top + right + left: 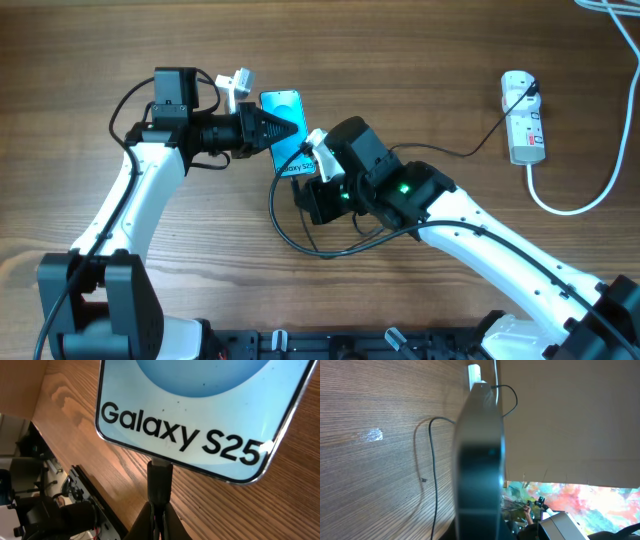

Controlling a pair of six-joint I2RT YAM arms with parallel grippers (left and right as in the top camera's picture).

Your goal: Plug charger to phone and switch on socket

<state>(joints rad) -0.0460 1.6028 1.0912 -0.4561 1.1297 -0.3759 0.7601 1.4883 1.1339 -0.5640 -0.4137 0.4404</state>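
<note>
Two white-and-black robot arms met near the middle of a wooden table [420,60]. The left gripper [266,129] was clenched on the phone [288,140], gripping it by one long side and holding it up off the table. The blue screen faced upward, and its white strip reading "Galaxy S25" was at the end nearest the other arm. The right gripper [318,152] was pinched tight around the charger [470,150] at its connector end, with the fingers [150,522] pressed together just behind the connector. In the right wrist view the connector stood straight against the bottom edge of the phone, touching it below the lettering, though whether it was fully seated could not be told. The thin black cable looped on the table beneath the right arm. It then ran across the wood to the socket [524,125], which lay well apart near the table's right edge. A black plug sat at the end of the socket farthest from the arms. A thick white cord [600,190] curved away from the socket's other end.
</note>
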